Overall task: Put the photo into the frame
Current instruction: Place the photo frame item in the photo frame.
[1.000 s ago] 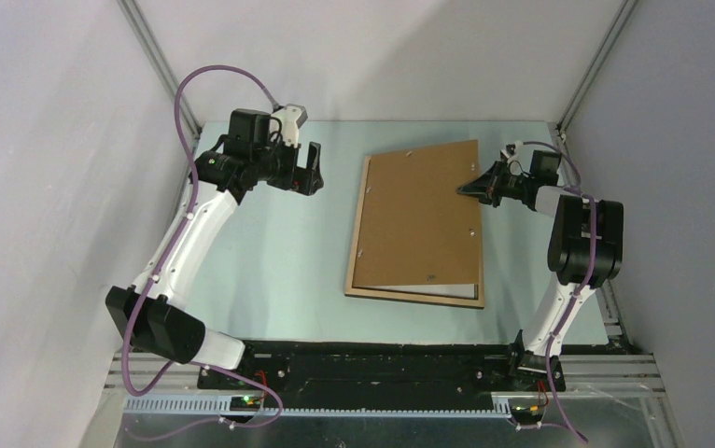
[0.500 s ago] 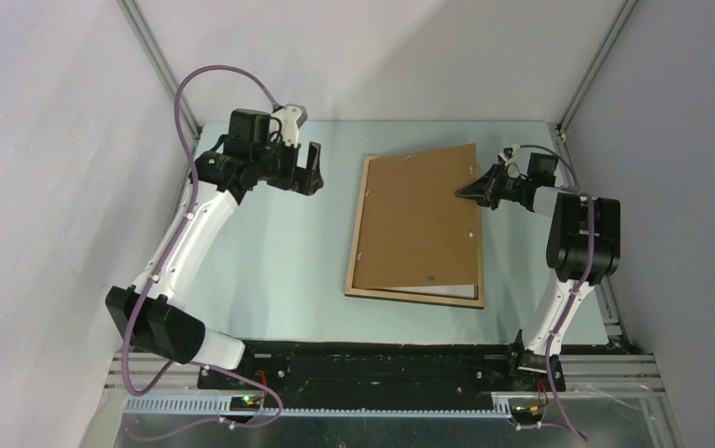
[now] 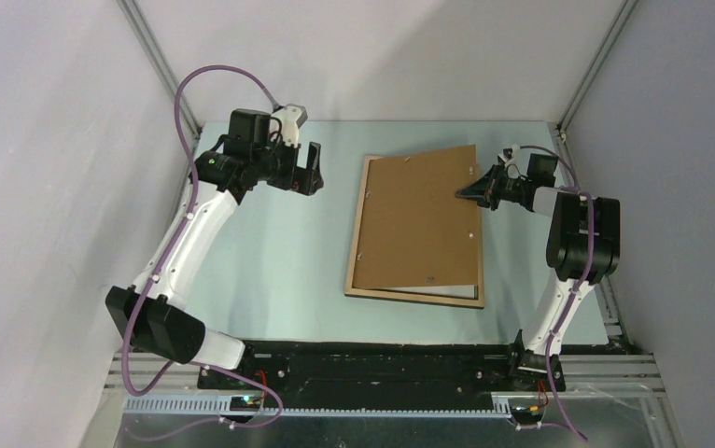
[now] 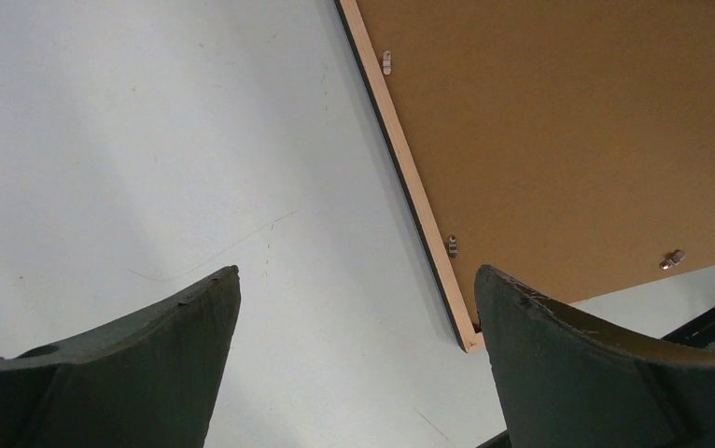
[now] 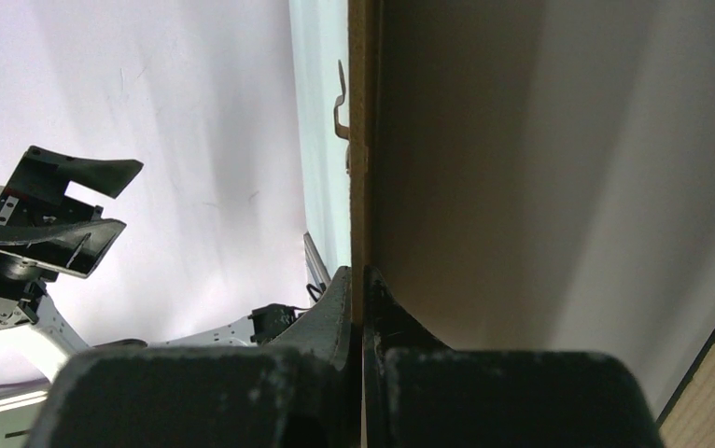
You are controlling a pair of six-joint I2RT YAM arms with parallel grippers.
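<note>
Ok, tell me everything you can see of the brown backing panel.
The backing panel is a thin, plain brown hardboard rectangle. It lies skewed over the frame, left edge down in it, right side apparently tilted up. The right gripper has its fingers shut on the right edge; the left gripper is apart from it.

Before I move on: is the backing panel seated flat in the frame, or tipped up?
Tipped up: the right end effector pinches the backing panel by its right edge, and it sits skewed in the frame.
</note>
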